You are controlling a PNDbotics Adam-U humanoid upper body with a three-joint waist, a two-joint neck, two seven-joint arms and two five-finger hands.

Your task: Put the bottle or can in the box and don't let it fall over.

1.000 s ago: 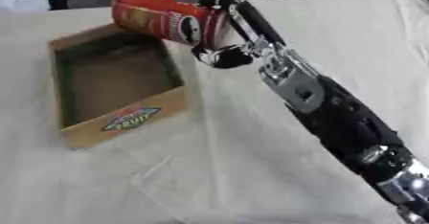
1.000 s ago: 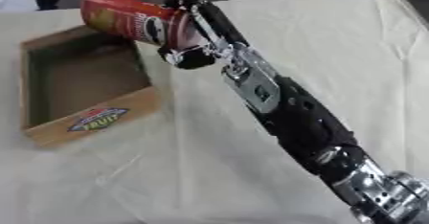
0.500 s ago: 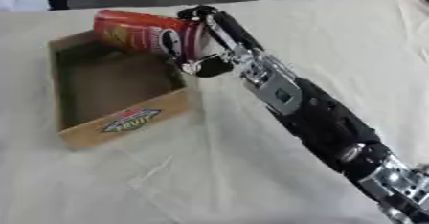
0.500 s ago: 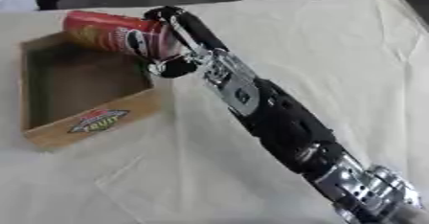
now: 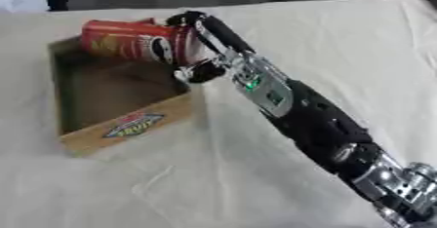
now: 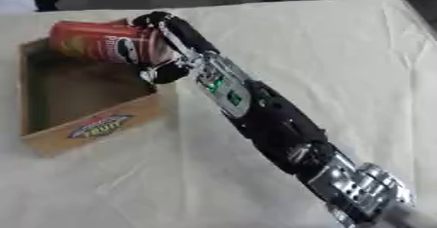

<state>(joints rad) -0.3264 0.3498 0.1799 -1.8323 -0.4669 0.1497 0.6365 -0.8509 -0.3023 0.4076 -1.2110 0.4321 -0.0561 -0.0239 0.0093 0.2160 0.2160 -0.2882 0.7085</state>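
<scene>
A red crisp can (image 5: 136, 42) lies nearly on its side in the air, over the far right part of the cardboard box (image 5: 128, 127). My right hand (image 5: 203, 51) is shut on the can's right end, fingers over the top and thumb below. The arm reaches in from the lower right. The box stands open at the left, with a coloured label on its front wall, and its inside is in shadow. My left hand shows in no view.
A cream cloth (image 5: 341, 42) covers the table, with wide bare room to the right of the box and in front of it. Dark shapes lie beyond the far edge.
My right hand has carried the can leftward and lower, from beside the box's right wall to over its far part. The can has tipped further towards lying flat.
</scene>
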